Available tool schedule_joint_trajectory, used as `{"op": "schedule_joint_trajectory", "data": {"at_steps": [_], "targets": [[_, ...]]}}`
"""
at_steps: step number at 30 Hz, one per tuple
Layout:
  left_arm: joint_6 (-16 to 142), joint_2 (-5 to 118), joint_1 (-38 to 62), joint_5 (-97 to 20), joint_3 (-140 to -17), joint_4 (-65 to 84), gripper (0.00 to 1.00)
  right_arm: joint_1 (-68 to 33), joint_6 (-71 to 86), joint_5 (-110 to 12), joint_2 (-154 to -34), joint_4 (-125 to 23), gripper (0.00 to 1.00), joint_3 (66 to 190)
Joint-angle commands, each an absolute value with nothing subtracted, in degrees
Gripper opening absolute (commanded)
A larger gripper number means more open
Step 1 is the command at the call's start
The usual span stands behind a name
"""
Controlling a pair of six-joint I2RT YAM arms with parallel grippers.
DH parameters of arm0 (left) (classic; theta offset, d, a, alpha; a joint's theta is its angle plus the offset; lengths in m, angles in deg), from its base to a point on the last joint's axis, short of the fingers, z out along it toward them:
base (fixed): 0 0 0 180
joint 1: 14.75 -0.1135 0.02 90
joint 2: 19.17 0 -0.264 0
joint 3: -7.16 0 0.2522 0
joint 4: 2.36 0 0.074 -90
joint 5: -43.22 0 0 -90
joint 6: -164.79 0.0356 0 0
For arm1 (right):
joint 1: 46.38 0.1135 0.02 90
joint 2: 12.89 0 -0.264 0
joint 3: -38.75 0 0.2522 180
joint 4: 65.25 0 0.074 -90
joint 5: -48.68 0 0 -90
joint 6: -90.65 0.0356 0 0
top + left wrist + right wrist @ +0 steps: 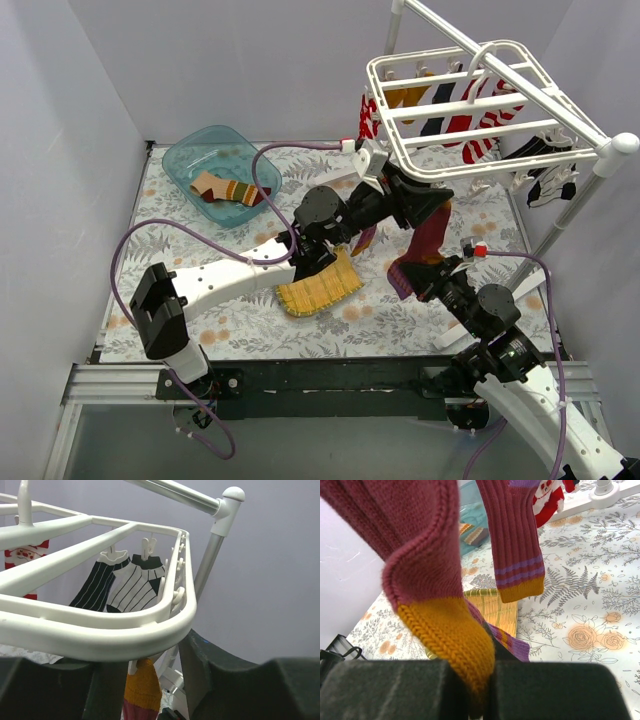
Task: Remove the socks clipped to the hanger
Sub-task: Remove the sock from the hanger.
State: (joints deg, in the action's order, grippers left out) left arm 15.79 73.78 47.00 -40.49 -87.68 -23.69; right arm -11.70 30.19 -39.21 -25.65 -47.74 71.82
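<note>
Right gripper (480,685): nearest the lens in the right wrist view, black fingers pinched together on the mustard heel of a maroon sock (420,550), no gap between them.
Held sock's run: it climbs up and left out of frame, so its long axis goes from the pinch up toward its hanging point, which this view does not show.
Neighbour: a second maroon sock (515,540), purple-banded with a mustard end, hangs free just right of the held one.
Surface: floral cloth (585,635), with a yellow woven mat (492,607) just beyond the fingers, a teal tub (472,517) farther off and a Santa sock (547,500) at far right.

Left gripper (150,672): in the left wrist view its fingers stand apart at a middling width, one on each side of a clip (134,667) under the rounded corner of the hanger (100,642). Whether either finger touches the clip I cannot tell.
Below the clip: mustard-over-maroon knit hangs from it; which of the two maroon socks it is I cannot tell.
Farther in: black-and-white socks (125,587) clipped to the far rail, near the stand pole (207,565).

Deciding relation: in the top view the maroon sock hangs steeply from the hanger's near left corner, with the left gripper at its upper end and the right gripper at its heel.
Nearer arm: the left is nearer the clip; the right has the heel.
Likely need: a pull along the sock, down and nearward, once the clip gives.
Room: grey walls (60,150) close in on the left, far and right sides. The tub at far left holds a striped sock (230,188), and other socks hang on the far and right rails.
</note>
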Motion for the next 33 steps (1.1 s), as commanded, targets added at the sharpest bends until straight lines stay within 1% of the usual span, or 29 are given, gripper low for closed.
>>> {"op": "schedule_joint_trajectory", "data": {"at_steps": [1,3,4,7,8,11,21,23,24,25,27,28,31,33], "targets": [[15.7,73.3,47.6,-40.3,-87.9,-26.9,0.30,-11.6,30.2,-39.7,-25.7,-49.8,0.01,73.3],[15.6,73.2,47.6,-40.4,-87.6,-27.3,0.22,-11.6,30.2,-39.7,-25.7,-49.7,0.01,73.1],[15.6,73.1,47.6,-40.4,-87.5,-27.4,0.15,-11.6,30.2,-39.7,-25.6,-49.8,0.01,73.0],[15.6,72.9,47.6,-40.4,-86.8,-28.2,0.07,-11.6,30.4,-39.7,-25.6,-49.7,0.01,72.8],[15.6,72.9,47.6,-40.4,-86.9,-28.2,0.03,-11.6,30.4,-39.7,-25.5,-49.6,0.01,72.8],[15.5,72.9,47.7,-40.2,-86.8,-28.1,0.00,-11.6,30.6,-39.2,-25.2,-49.1,0.01,72.5],[15.4,72.9,47.7,-40.5,-86.7,-27.5,0.01,-11.6,30.9,-37.6,-23.7,-47.1,0.01,72.0],[15.3,72.9,47.7,-40.9,-86.7,-27.0,0.09,-11.6,30.9,-37.5,-23.4,-47.1,0.01,72.0],[15.3,72.9,47.7,-41.1,-86.5,-26.6,0.18,-11.6,30.8,-37.4,-23.4,-47.1,0.01,72.1],[15.3,72.6,47.7,-41.1,-86.2,-26.5,0.36,-11.6,30.7,-37.4,-23.4,-47.0,0.01,72.2],[15.2,72.0,47.7,-40.8,-84.7,-26.6,0.54,-11.6,30.3,-37.1,-23.5,-46.8,0.01,72.7],[15.1,71.6,47.7,-40.8,-84.2,-26.7,0.68,-11.6,30.0,-36.9,-23.7,-46.7,0.01,72.9],[15.3,69.6,47.8,-40.1,-81.2,-27.3,0.83,-11.6,29.8,-36.8,-23.8,-46.5,0.01,73.3],[15.6,68.0,47.9,-39.7,-79.2,-26.8,0.87,-11.6,29.7,-36.7,-23.9,-46.5,0.01,73.4]]}}
